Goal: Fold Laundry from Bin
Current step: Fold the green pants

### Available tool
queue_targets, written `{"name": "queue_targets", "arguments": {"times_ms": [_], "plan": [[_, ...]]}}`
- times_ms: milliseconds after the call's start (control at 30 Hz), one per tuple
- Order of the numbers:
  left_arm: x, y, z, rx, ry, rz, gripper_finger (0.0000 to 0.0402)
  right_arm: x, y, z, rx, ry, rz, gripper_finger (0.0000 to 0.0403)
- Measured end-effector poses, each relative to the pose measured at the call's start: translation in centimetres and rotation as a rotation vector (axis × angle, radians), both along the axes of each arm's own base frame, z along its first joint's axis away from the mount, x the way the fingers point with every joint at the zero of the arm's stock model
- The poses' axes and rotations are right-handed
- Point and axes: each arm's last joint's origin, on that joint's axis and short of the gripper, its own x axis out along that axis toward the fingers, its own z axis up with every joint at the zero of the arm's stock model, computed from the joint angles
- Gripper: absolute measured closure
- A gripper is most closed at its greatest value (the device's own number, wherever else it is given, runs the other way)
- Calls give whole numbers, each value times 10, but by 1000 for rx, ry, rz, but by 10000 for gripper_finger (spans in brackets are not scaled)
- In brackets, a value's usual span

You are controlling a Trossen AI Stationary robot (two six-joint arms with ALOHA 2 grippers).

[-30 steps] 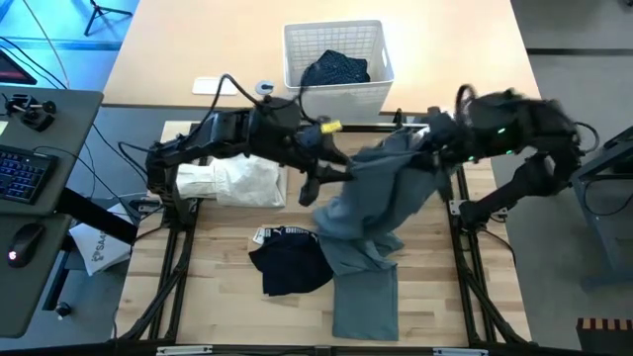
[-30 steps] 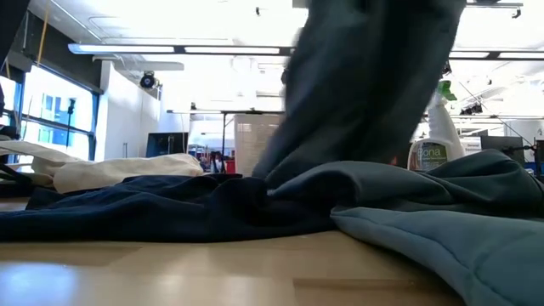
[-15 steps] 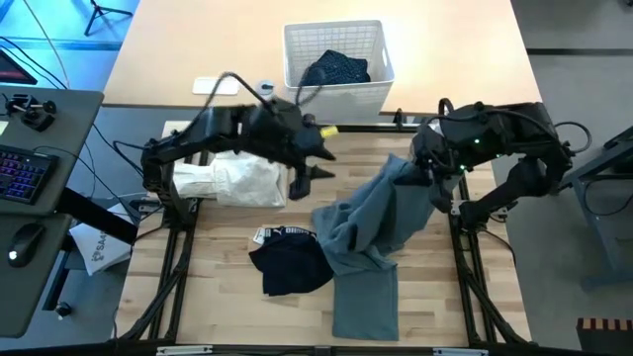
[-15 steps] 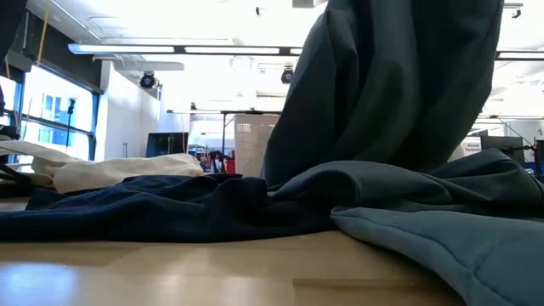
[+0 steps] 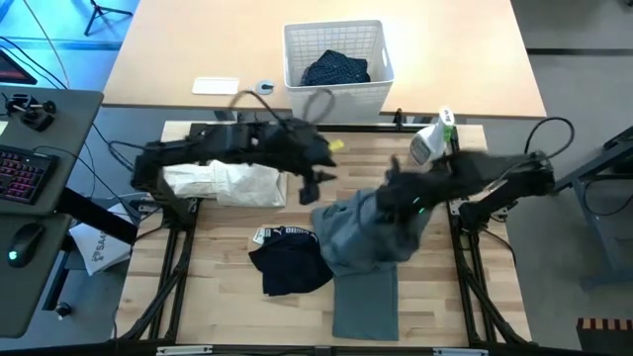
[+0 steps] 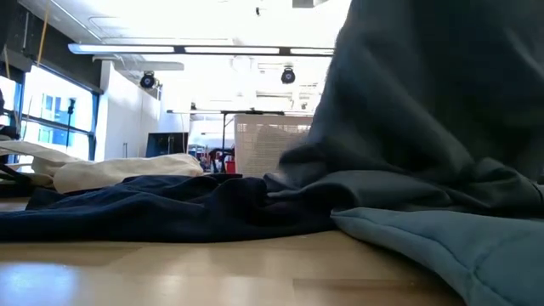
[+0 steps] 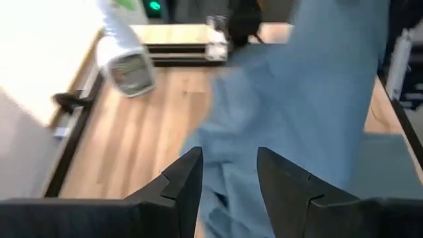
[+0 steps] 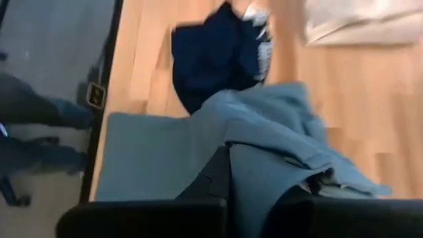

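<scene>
Wooden table (image 5: 227, 297) is filling the middle of the high view, with the bin (image 5: 336, 61) sitting at upper centre, one dark garment (image 5: 336, 69) waiting inside, apart from the work. At centre right the right gripper (image 5: 394, 198) is pinching a bunched fold of the grey-green top (image 5: 364, 247), its fingers closed on cloth, probably to drag it flat. Just left of it the left gripper (image 5: 315, 184) is hanging parted and empty above the table, seemingly ready to catch an edge, while the white cloth (image 5: 232, 183) and black piece (image 5: 287, 265) are lying aside.

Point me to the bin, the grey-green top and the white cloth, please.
bin (image 5: 334, 30): high view, far rim.
grey-green top (image 5: 366, 302): high view, flat lower panel on the table.
white cloth (image 5: 235, 184): high view, middle of the bundle under the left arm.
</scene>
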Motion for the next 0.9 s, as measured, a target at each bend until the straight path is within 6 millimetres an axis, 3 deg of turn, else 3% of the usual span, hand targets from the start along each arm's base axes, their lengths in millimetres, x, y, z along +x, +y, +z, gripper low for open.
{"name": "queue_targets", "arguments": {"times_ms": [100, 233, 333, 467, 600, 700, 767, 900], "plan": [[-23, 4, 5, -16, -19, 34, 276, 15, 11, -50, 14, 28, 39, 402], [-51, 3, -9, -60, -31, 62, 277, 28, 18, -121, 3, 49, 89, 402], [-73, 2, -22, -131, -110, 109, 277, 38, 14, -152, 14, -9, 79, 402], [-90, -1, -46, -241, -188, 163, 277, 46, -2, -150, 15, -63, 11, 402], [-102, -2, -55, -296, -240, 190, 278, 52, -26, -112, -146, -143, -182, 402], [-106, -1, -57, -293, -253, 205, 278, 59, -30, -95, -118, -262, -147, 402], [-106, -1, -58, -277, -246, 200, 278, 64, -24, -105, -13, -308, -33, 402], [-107, -1, -56, -262, -253, 191, 278, 61, -11, -167, 121, -137, 39, 402]]}}
